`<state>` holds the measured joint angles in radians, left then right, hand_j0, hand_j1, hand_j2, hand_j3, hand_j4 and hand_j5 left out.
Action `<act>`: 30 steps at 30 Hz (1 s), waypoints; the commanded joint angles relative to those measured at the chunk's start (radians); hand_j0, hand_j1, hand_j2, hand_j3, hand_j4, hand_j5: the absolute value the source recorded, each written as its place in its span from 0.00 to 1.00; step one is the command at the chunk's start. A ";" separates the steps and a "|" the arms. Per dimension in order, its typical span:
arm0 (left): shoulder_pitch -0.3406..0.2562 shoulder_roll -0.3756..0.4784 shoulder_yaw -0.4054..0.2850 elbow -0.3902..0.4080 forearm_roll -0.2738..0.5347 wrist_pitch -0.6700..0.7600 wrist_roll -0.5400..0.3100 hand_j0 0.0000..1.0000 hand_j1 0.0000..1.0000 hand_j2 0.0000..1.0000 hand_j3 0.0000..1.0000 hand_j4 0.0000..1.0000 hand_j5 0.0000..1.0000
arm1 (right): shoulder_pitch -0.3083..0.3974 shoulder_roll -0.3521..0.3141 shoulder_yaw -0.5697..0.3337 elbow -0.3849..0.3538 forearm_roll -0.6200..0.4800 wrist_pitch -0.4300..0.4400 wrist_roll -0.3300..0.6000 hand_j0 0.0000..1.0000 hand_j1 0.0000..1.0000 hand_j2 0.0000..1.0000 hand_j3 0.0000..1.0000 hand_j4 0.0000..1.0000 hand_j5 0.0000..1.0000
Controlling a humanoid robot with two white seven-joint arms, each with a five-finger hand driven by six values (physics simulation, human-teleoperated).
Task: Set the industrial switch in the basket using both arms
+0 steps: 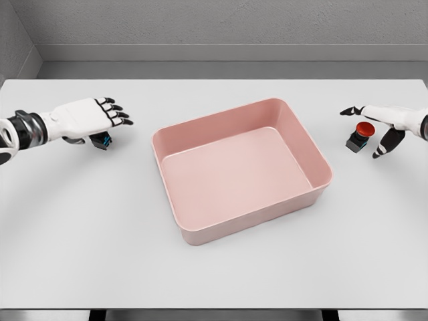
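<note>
On the white table: one pink basket at centre, holding nothing. Two switches: one red-buttoned at far right, outside the basket, between the right hand's wide-spread fingers; another, dark with blue, under the left hand, mostly hidden. Left fingers extended, grip unclear.

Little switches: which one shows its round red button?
The small black switch with the red button, by the right robot hand. The other black-and-blue switch sits mostly hidden under the left robot hand.
</note>
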<state>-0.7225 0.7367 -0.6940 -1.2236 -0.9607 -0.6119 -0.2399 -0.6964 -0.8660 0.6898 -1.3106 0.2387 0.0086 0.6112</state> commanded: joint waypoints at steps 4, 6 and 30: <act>0.000 0.009 0.001 0.001 0.005 0.001 -0.002 0.79 0.79 0.79 0.79 0.79 0.79 | 0.000 -0.001 0.004 0.005 -0.001 -0.002 0.000 0.90 0.90 0.90 0.90 0.90 0.90; 0.000 0.010 0.001 0.001 -0.001 0.001 -0.004 0.71 0.71 0.71 0.71 0.71 0.71 | 0.000 -0.005 0.002 0.008 -0.001 -0.002 0.000 0.89 0.89 0.89 0.89 0.89 0.89; 0.009 0.030 0.154 -0.013 0.278 0.001 -0.064 0.30 0.30 0.30 0.30 0.30 0.30 | -0.003 -0.011 0.017 -0.016 0.001 -0.022 0.000 0.46 0.46 0.46 0.46 0.46 0.46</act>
<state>-0.7148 0.7665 -0.5860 -1.2317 -0.7386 -0.6137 -0.3031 -0.7010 -0.8750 0.7071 -1.3220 0.2406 -0.0135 0.6107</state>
